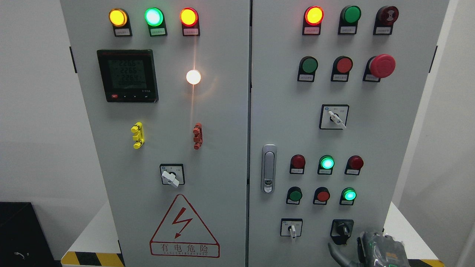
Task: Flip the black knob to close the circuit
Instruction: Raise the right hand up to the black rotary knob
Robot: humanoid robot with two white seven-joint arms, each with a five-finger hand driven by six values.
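Plain white walls (pixel 41 111) stand on both sides of the scene, evenly lit. At the lower left sits a dark black box (pixel 16 231) against the wall. A pale platform (pixel 94 233) runs along the bottom, edged with yellow and black hazard stripes (pixel 92 259).

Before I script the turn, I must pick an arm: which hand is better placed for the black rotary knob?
Right: the right hand sits just beside the black rotary knob; no left hand shows.
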